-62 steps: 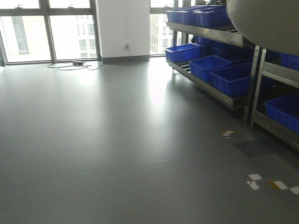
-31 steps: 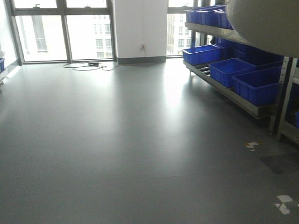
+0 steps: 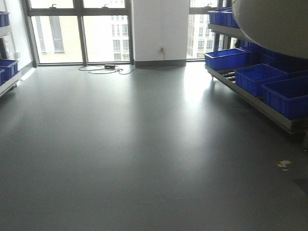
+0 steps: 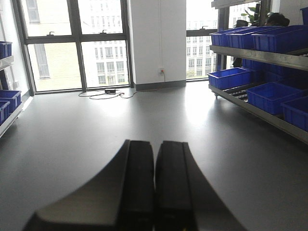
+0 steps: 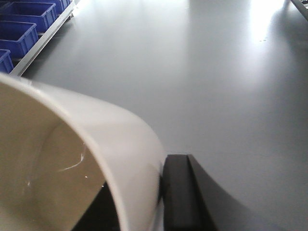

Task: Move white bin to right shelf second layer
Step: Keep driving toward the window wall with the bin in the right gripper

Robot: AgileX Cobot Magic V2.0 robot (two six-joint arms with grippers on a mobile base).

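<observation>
Meanwhile, the left gripper [image 4: 155, 147] hung above the grey floor [image 4: 72, 125], fingers pressed flat together. The right gripper [image 5: 144, 192] pinched the white bin [image 5: 110, 130] by its wall, the tub spreading toward ten o'clock from it; in the front view it filled the one-o'clock corner above blue crates [image 3: 262, 77].

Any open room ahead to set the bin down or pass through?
Open floor from the left rack across to the right rack. Crowded: its bottom level and second level, both lined with blue crates, one short roller gap low down. Cable lies by the windows.
</observation>
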